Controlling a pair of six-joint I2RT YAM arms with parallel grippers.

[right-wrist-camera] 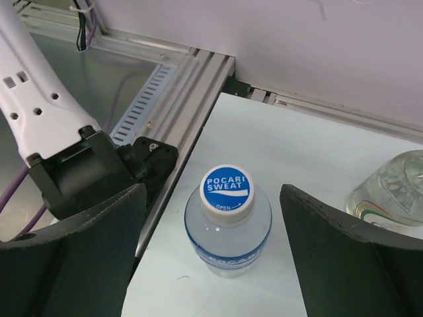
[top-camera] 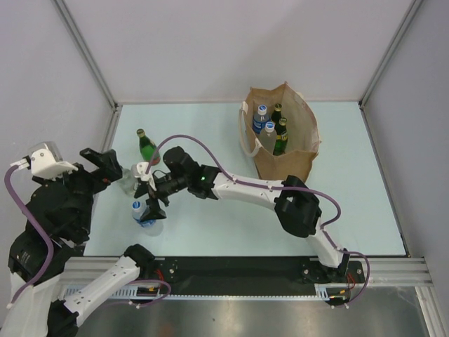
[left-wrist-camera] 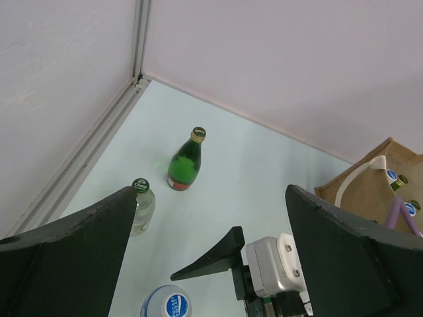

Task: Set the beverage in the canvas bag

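A clear Pocari Sweat bottle [right-wrist-camera: 228, 221] with a blue-and-white cap stands upright near the table's front left [top-camera: 144, 214]. My right gripper [right-wrist-camera: 213, 198] is open, and the bottle sits between its fingers with a gap on each side. From above, the right gripper [top-camera: 149, 193] reaches far left. The tan canvas bag [top-camera: 298, 144] stands upright at the back right and holds several bottles. Its corner also shows in the left wrist view, the canvas bag [left-wrist-camera: 386, 181]. My left gripper [top-camera: 109, 166] hangs open and empty at the left edge [left-wrist-camera: 211, 191].
A green glass bottle [top-camera: 146, 146] [left-wrist-camera: 184, 165] stands at the back left. A clear bottle with a green cap [top-camera: 128, 181] [left-wrist-camera: 141, 201] [right-wrist-camera: 390, 191] stands close beside the right gripper. The table's metal front rail [right-wrist-camera: 178, 99] lies just beyond the Pocari bottle.
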